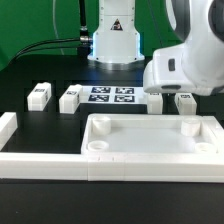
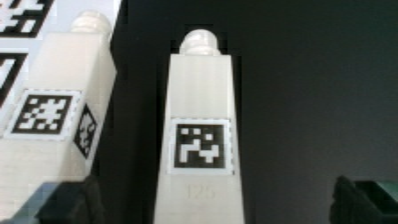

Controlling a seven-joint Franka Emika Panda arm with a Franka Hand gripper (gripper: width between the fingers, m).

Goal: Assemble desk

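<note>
Desk tabletop [image 1: 150,138] lies flat near the front of the black table [image 1: 40,125], open side up. It sits right against the long front rail [image 1: 45,168], and no legs are fitted. A shorter side rail [image 1: 6,128] sits at the exterior view's left.

Four legs are loose, lying in a row behind the tabletop. The outer leg [image 1: 38,95] and inner leg [image 1: 70,98] are on the exterior view's left, with the marker board [image 1: 110,95] next to them. The right leg [image 1: 185,100] is past the arm [image 1: 185,55]. The fourth is partly hidden under the wrist in that view.

The wrist view shows that target leg [image 2: 203,110] lying lengthwise, tag up and rounded peg at the far end. A neighbour leg [image 2: 54,90] lies parallel just beside it, with a narrow dark gap between them, not touching.

Gripper [image 2: 214,200] is low over the target leg, straddling it. The fingers [image 2: 370,200] are spread wide, with clear gaps to both sides of the leg, so no contact and nothing held.
</note>
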